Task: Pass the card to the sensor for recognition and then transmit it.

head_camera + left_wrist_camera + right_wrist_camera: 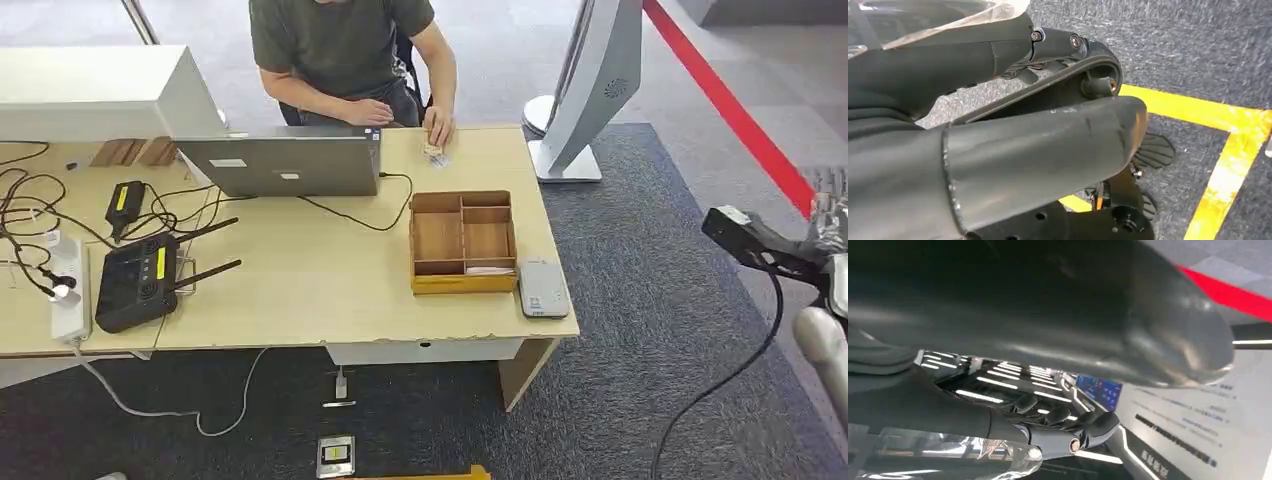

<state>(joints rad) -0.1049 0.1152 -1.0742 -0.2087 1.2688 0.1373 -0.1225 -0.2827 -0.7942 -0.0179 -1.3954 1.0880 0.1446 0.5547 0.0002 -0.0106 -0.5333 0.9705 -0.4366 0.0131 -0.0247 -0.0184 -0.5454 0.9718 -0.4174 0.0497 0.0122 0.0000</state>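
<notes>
A small card (435,153) lies at the table's far edge under a person's hand (439,127). The grey flat sensor (543,288) sits at the near right corner of the table, beside a wooden compartment box (462,241). My right hand (827,203) is raised at the far right, well off the table; in the right wrist view the right hand (1068,435) holds nothing, with its fingers loosely apart. My left hand (1048,145) hangs over the carpet and is empty, its thumb apart from its fingers.
A person sits behind the table (330,300). A laptop (285,165), a black router (140,280), a power strip (68,300) and cables fill the left half. A white stand (585,90) rises off the far right corner. Yellow floor lines (1228,165) lie below my left hand.
</notes>
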